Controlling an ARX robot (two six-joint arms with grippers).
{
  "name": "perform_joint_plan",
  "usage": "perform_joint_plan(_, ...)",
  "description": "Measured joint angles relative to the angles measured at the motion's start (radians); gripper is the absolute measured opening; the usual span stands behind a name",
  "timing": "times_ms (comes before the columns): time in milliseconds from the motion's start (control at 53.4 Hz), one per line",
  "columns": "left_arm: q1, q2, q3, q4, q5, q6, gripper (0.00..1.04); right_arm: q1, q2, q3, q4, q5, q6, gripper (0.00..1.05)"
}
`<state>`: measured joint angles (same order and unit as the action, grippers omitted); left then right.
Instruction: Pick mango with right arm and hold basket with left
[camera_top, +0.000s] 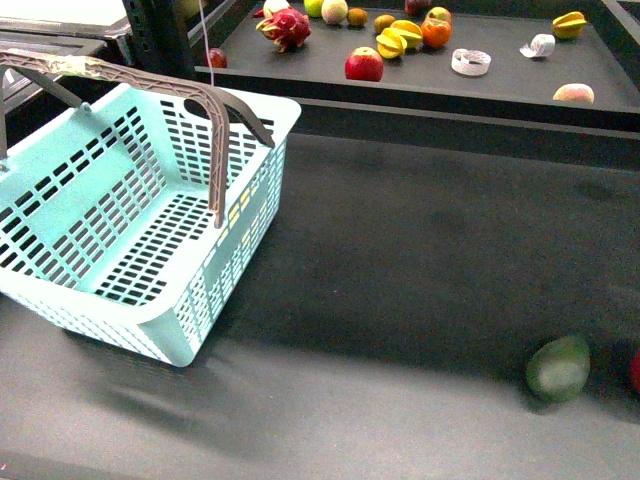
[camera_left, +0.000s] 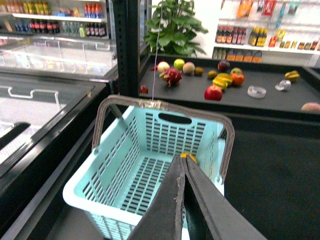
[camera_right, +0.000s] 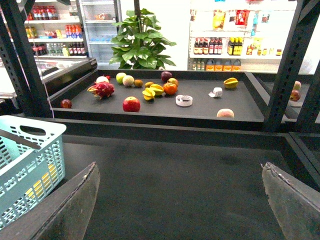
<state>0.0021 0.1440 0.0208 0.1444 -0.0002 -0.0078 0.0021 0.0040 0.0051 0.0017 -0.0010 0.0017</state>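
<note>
The pale turquoise basket (camera_top: 70, 195) stands at the table's left with its grey-brown handles (camera_top: 215, 130) up. A yellow-orange patch, the mango (camera_left: 189, 156), shows inside it against the right wall; it is also glimpsed through the slots as the mango (camera_right: 41, 183). My left gripper (camera_left: 182, 160) hangs short of the basket (camera_left: 150, 131), shut with nothing between its fingers, and its tips hide most of the mango. My right gripper (camera_right: 180, 167) is open over bare dark table, right of the basket (camera_right: 30, 150). Neither gripper shows in the front view.
A dull green oval fruit (camera_top: 558, 368) lies at the front right, with something red (camera_top: 636, 370) at the frame edge. Behind a raised ledge, a back tray (camera_top: 500, 85) holds an apple (camera_top: 364, 64), dragon fruit (camera_top: 287, 27), star fruits and other fruit.
</note>
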Motion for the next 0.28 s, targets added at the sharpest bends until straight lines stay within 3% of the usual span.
perform_joint_plan(75,0.0,-0.113,0.0,-0.133,0.0,0.0,0.04,0.0,0.0,0.0,0.0,0.0,0.0,0.97)
perform_joint_plan(281,0.0,-0.139,0.0,-0.142,0.0,0.0,0.04,0.0,0.0,0.0,0.0,0.0,0.0,0.97)
